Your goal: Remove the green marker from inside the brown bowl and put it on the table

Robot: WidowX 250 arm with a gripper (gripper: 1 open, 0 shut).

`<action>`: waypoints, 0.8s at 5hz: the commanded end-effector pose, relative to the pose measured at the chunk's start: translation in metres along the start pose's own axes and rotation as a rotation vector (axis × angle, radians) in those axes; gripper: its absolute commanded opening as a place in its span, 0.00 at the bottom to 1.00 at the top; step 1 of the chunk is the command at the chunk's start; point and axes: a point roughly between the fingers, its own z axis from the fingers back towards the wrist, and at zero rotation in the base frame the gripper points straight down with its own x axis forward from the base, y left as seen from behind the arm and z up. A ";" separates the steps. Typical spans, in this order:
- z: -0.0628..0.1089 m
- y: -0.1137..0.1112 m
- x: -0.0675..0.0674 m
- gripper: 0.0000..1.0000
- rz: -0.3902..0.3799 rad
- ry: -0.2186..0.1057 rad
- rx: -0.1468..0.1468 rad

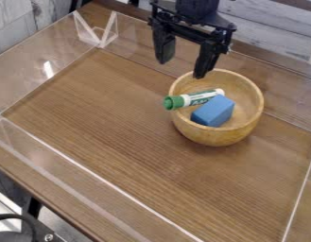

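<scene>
wide brown wood-grain table [107, 123] with clear acrylic walls [44, 57] — round light-brown wooden bowl [246, 128] at right holds the white green-capped marker [196, 98], lying beside a blue block [215, 112]. black gripper [183, 64] hangs above the bowl's far rim — jaws spread wide, holding nothing.

- You have one blue block [214, 113] in view, a small solid-coloured piece lying tilted, its upper face lit.
- You will see clear acrylic walls [95, 31] at the back left, joined at a corner, with glare on the panels.
- You can note dark cables [12, 225] at the lower left.
</scene>
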 end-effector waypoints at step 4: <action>-0.035 -0.007 0.011 1.00 -0.167 -0.030 -0.003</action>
